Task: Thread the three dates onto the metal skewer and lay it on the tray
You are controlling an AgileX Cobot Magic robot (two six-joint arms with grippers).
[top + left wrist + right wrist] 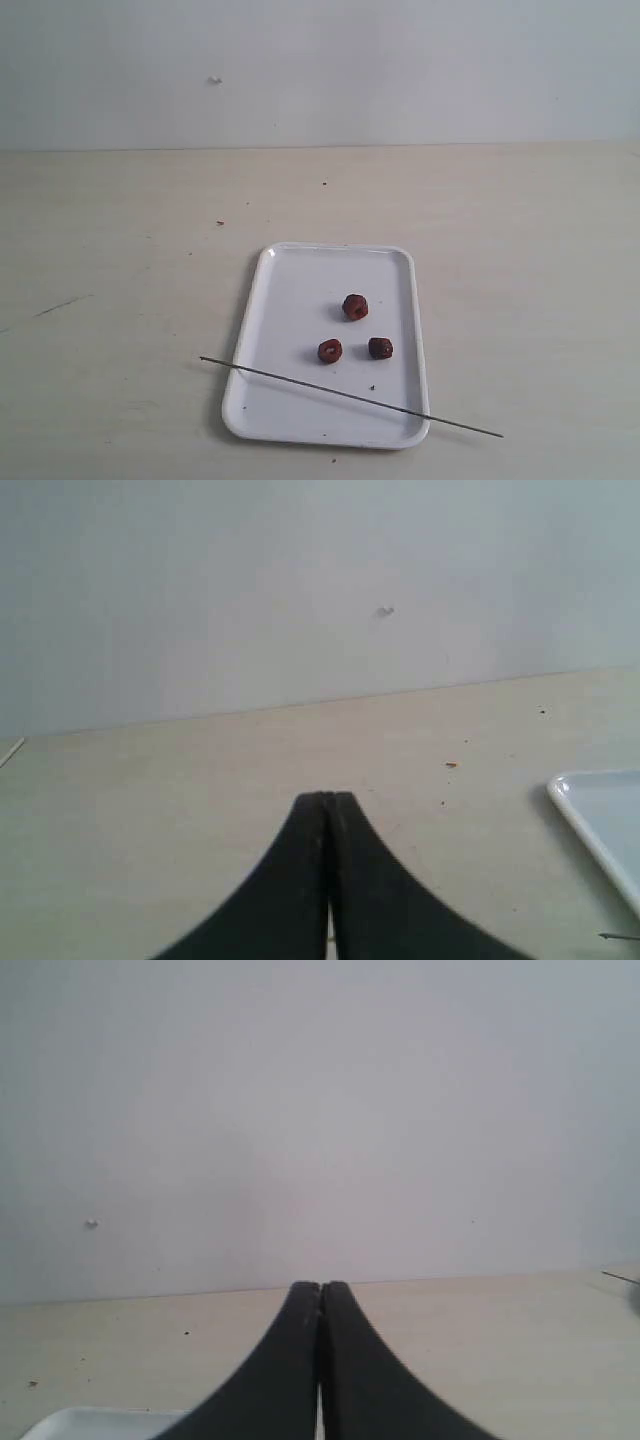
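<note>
Our left gripper (328,802) and right gripper (320,1290), both pressed together and empty, sit apart from the tray (300,280) bearing the three dates (355,306) and the skewer (350,397).

Soft even light, slightly blurry pics

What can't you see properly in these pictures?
- Exterior view: the left end effector and the right end effector are outside the frame. The three dates are too small to show their holes in detail.
- Left wrist view: the right edge cuts off the tray. Only the tip of the metal skewer shows, and the dates are out of frame.
- Right wrist view: the shut end effector and the bottom edge hide most of the tray.
</note>
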